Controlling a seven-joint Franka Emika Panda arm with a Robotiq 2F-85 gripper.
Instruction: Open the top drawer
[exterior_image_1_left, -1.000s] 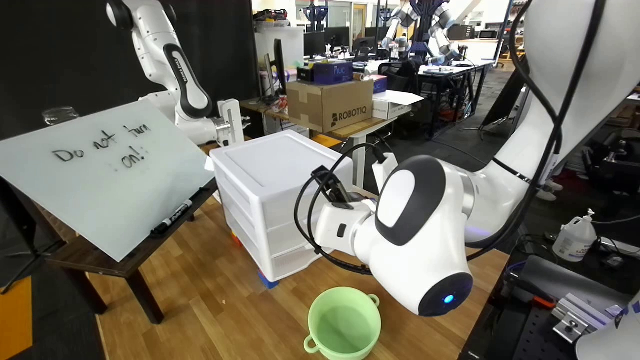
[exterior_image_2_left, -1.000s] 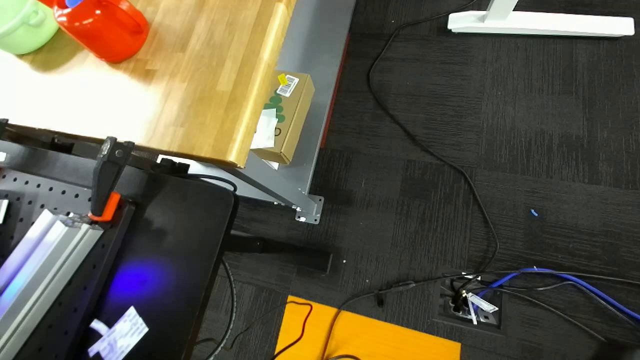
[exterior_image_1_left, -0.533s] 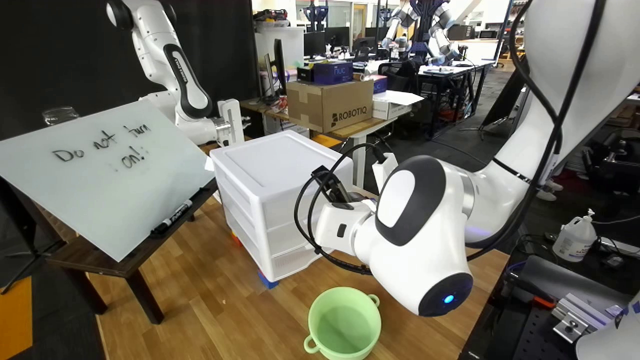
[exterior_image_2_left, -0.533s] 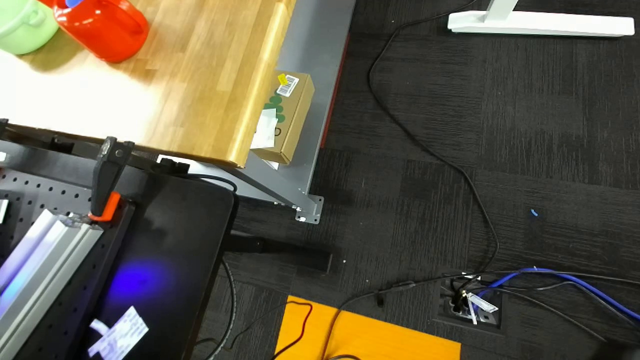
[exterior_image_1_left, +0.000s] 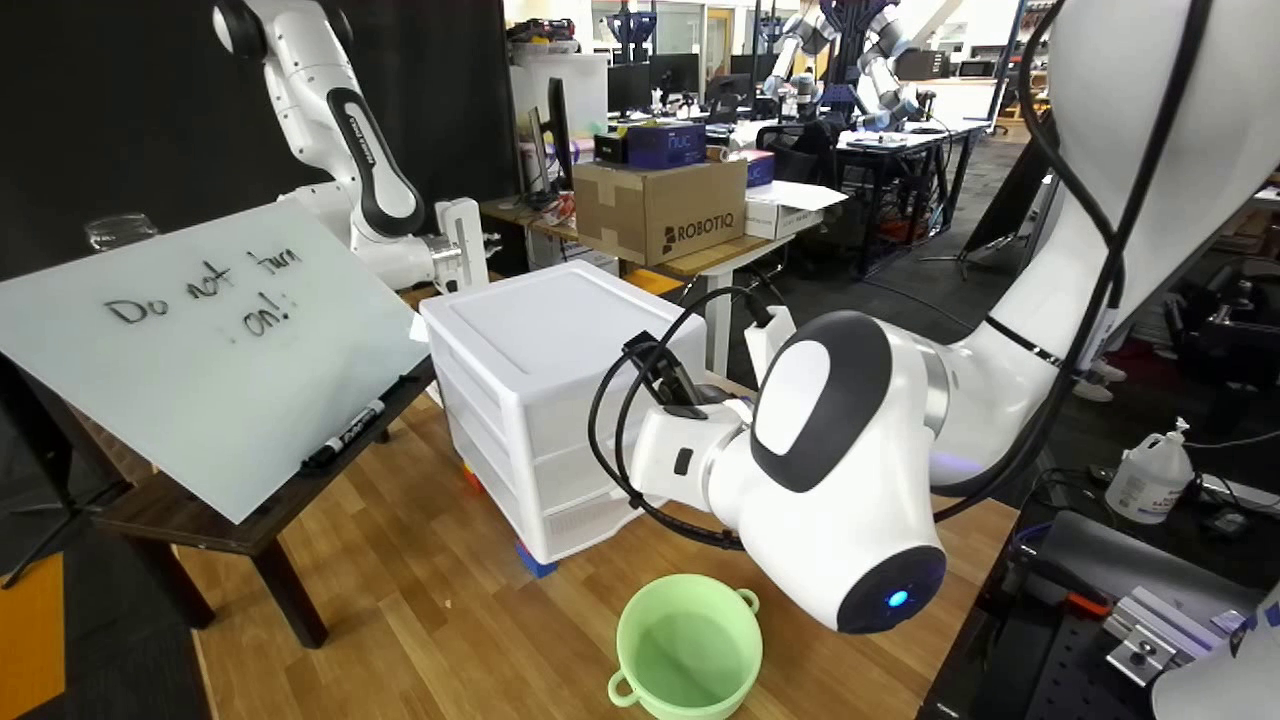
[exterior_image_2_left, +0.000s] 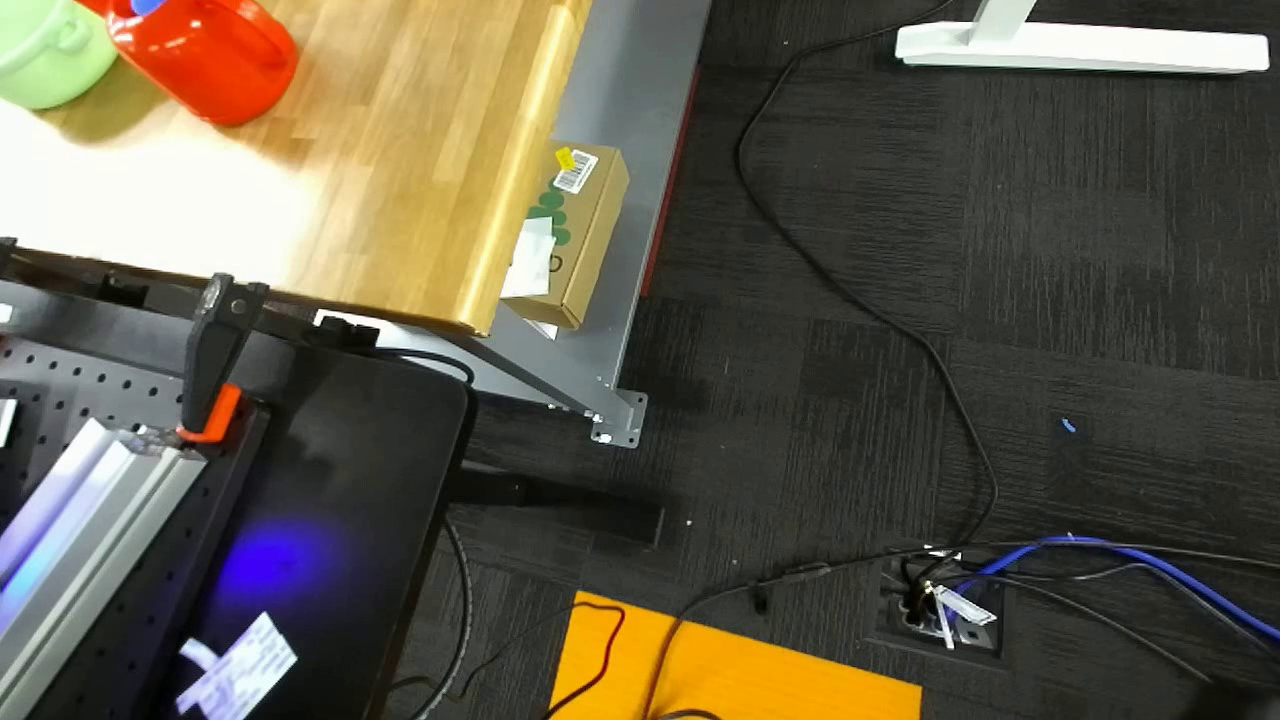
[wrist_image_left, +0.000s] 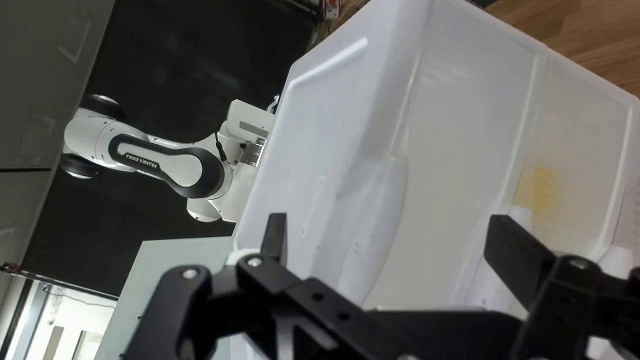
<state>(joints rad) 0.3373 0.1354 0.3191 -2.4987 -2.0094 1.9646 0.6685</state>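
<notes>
Plainly, the gripper (wrist_image_left: 387, 237) gapes; the top drawer (wrist_image_left: 465, 120) sits closed

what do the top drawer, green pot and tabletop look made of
Top drawer: likely plastic, satin; its milky front looks translucent. Green pot: probably plastic, maybe silicone; smooth, fairly matte, one even colour. Tabletop: apparently wood, possibly laminate; glossy, with grained strips that catch bright glare.

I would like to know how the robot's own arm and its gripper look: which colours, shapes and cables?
The arm is white and rounded, with a dark grey band around a white oval and a small blue light on a dark round cap. Black cables run along it. The gripper is black, with two blocky fingers and silvery screws.
</notes>
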